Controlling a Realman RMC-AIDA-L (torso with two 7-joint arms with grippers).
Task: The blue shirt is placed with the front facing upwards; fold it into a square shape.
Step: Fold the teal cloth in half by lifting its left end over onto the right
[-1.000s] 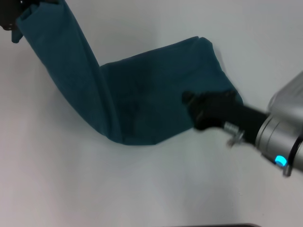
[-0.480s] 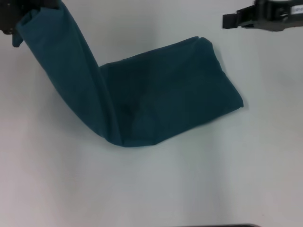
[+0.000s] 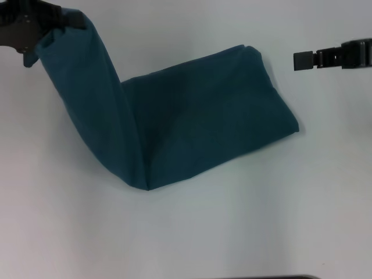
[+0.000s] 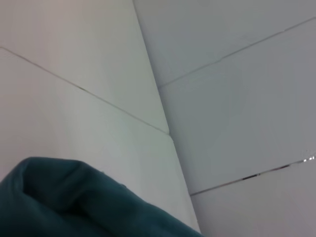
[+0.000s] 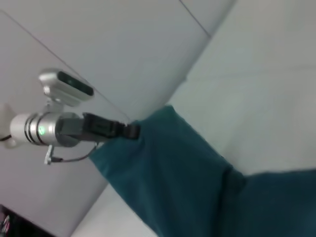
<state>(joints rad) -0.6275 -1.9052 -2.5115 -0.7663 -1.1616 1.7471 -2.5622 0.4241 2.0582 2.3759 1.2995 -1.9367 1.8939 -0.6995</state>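
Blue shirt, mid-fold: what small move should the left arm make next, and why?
Probably carry the raised end across and lower it onto the flat part. The left gripper holds one end of the blue shirt up off the white table, its strip rising from a fold at the near edge, while the rest lies flat. The right gripper hangs clear beside it.

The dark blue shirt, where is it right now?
In the head view, the dark teal-blue cotton shirt lies folded mid-table, one end lifted far left by the left gripper; the right gripper hangs apart, far right.
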